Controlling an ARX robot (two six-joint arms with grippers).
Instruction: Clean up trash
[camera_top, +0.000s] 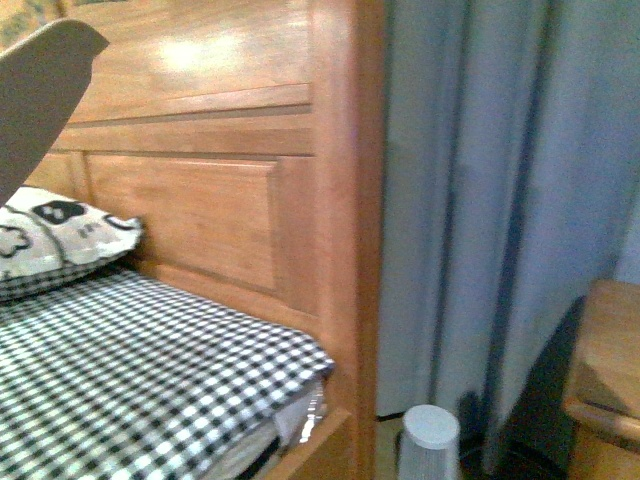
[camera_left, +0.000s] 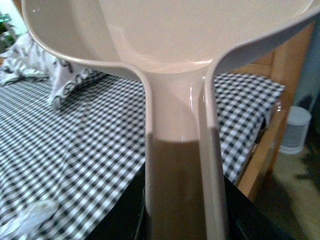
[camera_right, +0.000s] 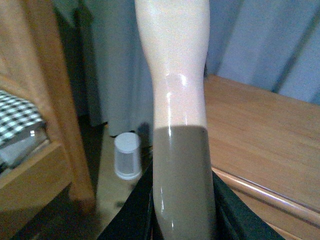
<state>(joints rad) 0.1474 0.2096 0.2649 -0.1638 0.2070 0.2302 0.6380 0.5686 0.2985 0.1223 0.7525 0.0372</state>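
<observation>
Left pincer (camera_left: 184, 222) is clamped on the handle of the beige dustpan (camera_left: 175, 30), whose pan is raised above the bed (camera_left: 100, 150). Right pincer (camera_right: 182, 220) is closed around the pale handle of the brush (camera_right: 175, 65). The trash (camera_left: 31, 216), a white crumpled wad, lies on the checked sheet, well apart from the pillow (camera_left: 70, 80). A white cylinder (camera_top: 430, 440) stands on the floor right of the headboard (camera_top: 200, 210), near the curtain (camera_top: 500, 200).

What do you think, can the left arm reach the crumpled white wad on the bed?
Probably yes: the white wad lies uncovered nearby, but the left gripper holds a beige plastic dustpan.
</observation>
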